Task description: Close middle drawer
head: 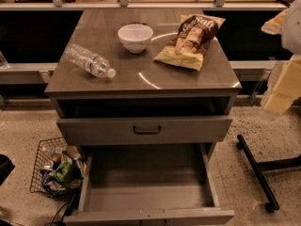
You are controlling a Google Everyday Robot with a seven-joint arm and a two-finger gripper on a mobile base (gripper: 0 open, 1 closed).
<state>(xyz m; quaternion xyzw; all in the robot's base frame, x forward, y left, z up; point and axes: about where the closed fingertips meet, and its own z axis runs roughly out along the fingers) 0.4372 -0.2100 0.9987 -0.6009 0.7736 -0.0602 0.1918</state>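
Observation:
The grey cabinet (pixel 141 81) stands in the middle of the view. Its middle drawer (pixel 148 182) is pulled far out toward me and shows a plain grey, empty inside. The drawer's front (pixel 150 216) lies along the bottom edge of the view, and its handle is out of sight. Above it, the uppermost drawer (pixel 94 128) with a dark bar handle (pixel 146 130) stands slightly out. The lowest drawer is hidden. My gripper (pixel 277 100) is at the right edge on the pale arm, level with the cabinet top, to the right of the cabinet and apart from it.
On the cabinet top lie a clear water bottle (pixel 89 61) on its side, a white bowl (pixel 135 36) and a chip bag (pixel 192 40). A wire basket (pixel 54 171) of rubbish sits on the floor at the left. A black wheeled stand leg (pixel 256 171) lies at the right.

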